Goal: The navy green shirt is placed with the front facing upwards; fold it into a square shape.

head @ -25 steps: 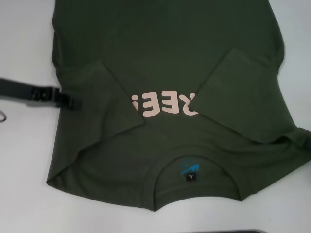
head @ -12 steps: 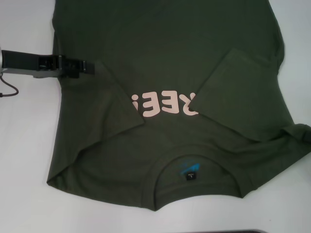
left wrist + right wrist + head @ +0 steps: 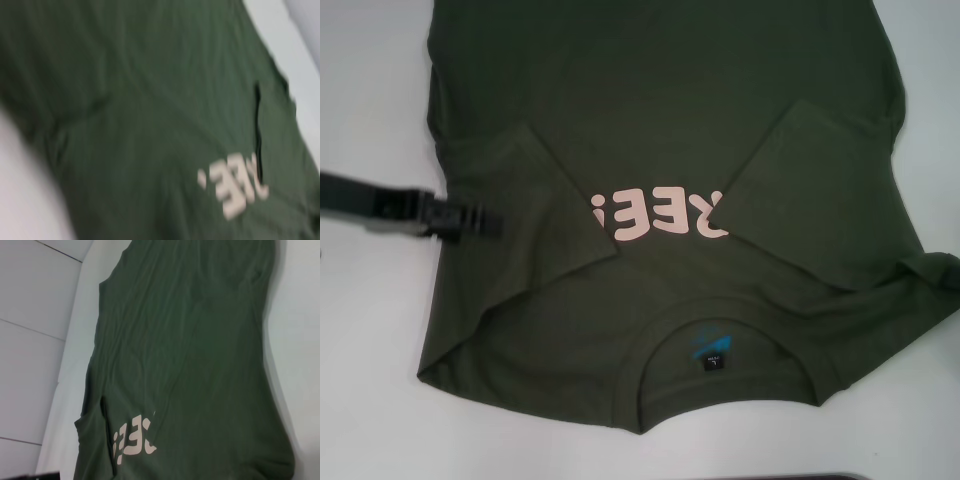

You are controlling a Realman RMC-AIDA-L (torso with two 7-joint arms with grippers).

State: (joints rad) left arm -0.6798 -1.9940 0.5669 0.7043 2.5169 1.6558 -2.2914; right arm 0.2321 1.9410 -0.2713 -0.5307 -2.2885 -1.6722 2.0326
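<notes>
Even, diffuse light falls from overhead, with the white desk (image 3: 380, 420) bright and free of glare. The left wrist view is smeared throughout; the left claw (image 3: 485, 222) blurs in the head view.

My shirt (image 3: 670, 120) is dark olive green all over, with pale pinkish-cream block letters (image 3: 660, 215) across the chest. Its neck label (image 3: 712, 348) is black with a bright blue mark. The table (image 3: 370, 90) underneath is white. My left gripper (image 3: 470, 222) is black.

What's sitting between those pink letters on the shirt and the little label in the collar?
Nothing but plain green cloth of the navy green shirt and the neckline seam. The head view shows that stretch between the letters and the neck label.
</notes>
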